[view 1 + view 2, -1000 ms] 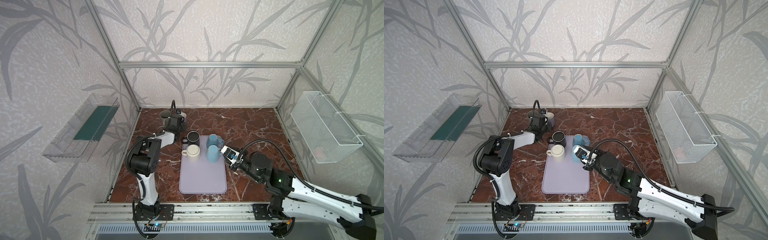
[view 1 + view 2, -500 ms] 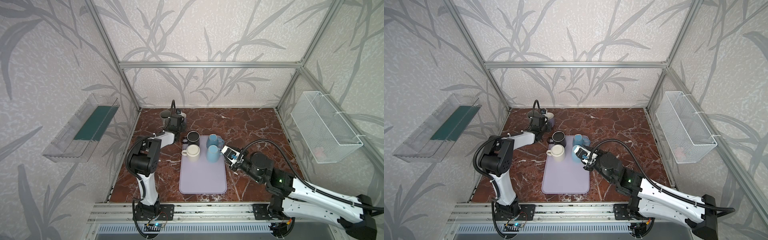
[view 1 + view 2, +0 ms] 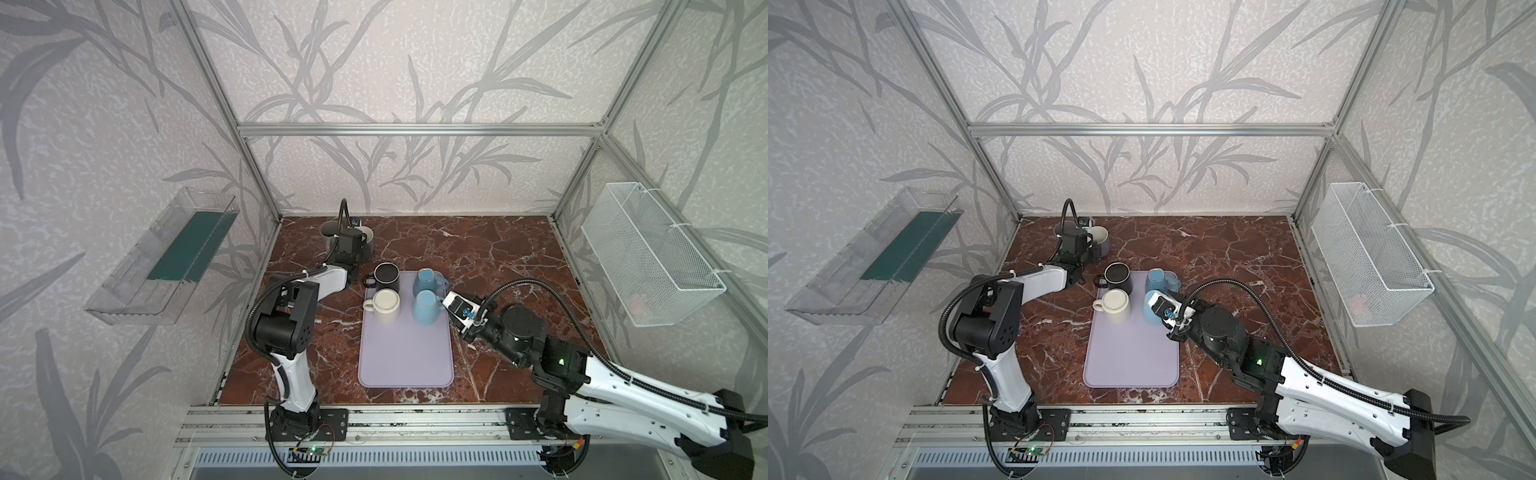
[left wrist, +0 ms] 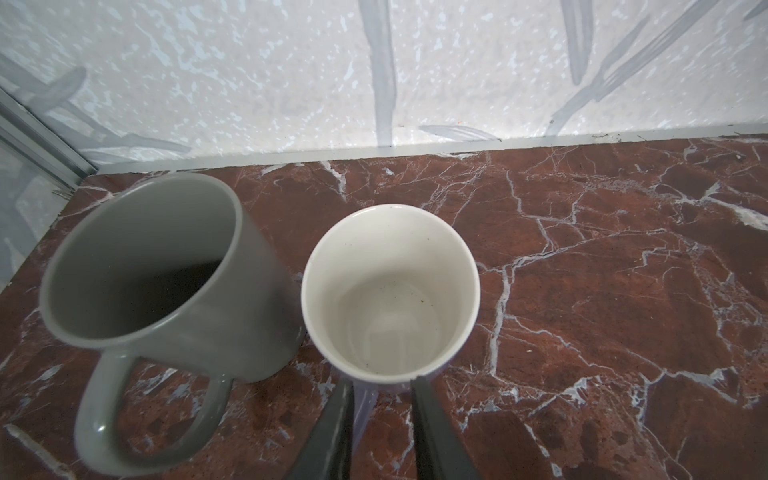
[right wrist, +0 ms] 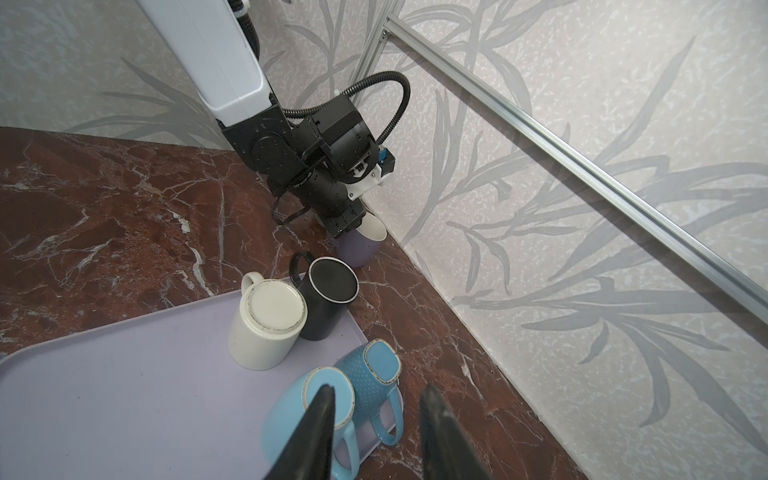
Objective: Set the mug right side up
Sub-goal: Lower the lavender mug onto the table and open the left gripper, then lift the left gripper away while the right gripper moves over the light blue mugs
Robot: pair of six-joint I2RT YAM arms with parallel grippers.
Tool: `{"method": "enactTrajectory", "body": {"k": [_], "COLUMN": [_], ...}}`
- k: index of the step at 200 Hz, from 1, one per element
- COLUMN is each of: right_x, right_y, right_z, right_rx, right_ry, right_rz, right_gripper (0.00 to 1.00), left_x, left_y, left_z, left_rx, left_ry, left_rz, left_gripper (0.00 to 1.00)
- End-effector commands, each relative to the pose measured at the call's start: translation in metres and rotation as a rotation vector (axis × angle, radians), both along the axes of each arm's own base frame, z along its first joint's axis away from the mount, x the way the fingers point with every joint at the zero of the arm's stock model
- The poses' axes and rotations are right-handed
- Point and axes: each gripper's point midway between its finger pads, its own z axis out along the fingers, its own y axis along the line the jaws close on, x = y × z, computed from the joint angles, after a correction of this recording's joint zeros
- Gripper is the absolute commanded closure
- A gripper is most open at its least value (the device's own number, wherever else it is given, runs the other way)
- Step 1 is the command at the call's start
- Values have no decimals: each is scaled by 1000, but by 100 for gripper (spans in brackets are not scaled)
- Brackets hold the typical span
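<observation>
**L end effector** (image 4: 380,386): fingers (image 4: 332,428) parted a little, one on either side of the handle of lilac mug (image 4: 390,299). Handle strip narrower than the gap, counter visible on one side of it, so released, not clamping.
- Lilac mug just ahead of fingertips, upright on counter (image 4: 602,291) in back-left corner.
- Mouth up; white glazed inside w/ a few dark specks; lilac outside.
- Visible in both top views (image 3: 369,237) (image 3: 1102,240), partly under the wrist.
- Grey mug (image 4: 158,282) just beside it, also upright, handle toward the wrist camera; touching or apart, cannot tell.

**R end effector** (image 5: 376,390): fingers (image 5: 316,428) apart, wide gap, nothing gripped.
- Pale blue mug (image 5: 291,415) directly beneath. Handle in the gap betw. fingers; one finger overlapping the base in the wrist view; contact cannot be told.
- Mug inverted, base up, brown-speckled ring round the base.
- Standing on lilac tray (image 5: 124,395), far half, by its right edge (image 3: 426,309).
- Darker blue dotted mug (image 5: 370,374) just behind it, base up.
- Cream mug (image 5: 266,324) and black mug (image 5: 328,291) on the tray's far left side, side by side, both base up.
</observation>
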Motion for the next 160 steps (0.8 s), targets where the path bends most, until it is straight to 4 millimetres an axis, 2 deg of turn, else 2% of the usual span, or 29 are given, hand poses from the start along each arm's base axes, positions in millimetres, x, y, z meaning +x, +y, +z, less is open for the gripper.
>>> {"method": "enactTrajectory", "body": {"k": [1, 33, 43, 47, 81, 127, 160], "right_x": [4, 6, 4, 11, 21, 40, 47], "right_y": [-2, -5, -3, -9, -14, -12, -4], "right_z": [10, 7, 5, 4, -2, -21, -39], "right_rx": [23, 31, 31, 31, 53, 51, 23], "right_ry": [5, 46, 64, 71, 149, 305, 434], "right_rz": [-13, -11, 2, -24, -28, -54, -24], "right_gripper": [64, 63, 62, 62, 60, 60, 60], "left_x": [-6, -16, -21, -23, -47, -87, -111], "left_y": [2, 8, 10, 10, 13, 12, 4], "left_z": [45, 76, 82, 85, 101, 99, 95], "left_rx": [-20, -37, -43, -45, -102, -235, -313], "left_ry": [-77, -69, -56, -53, -13, 64, 104], "left_rz": [19, 53, 59, 61, 82, 96, 80], "left_gripper": [71, 70, 69, 69, 69, 68, 68]}}
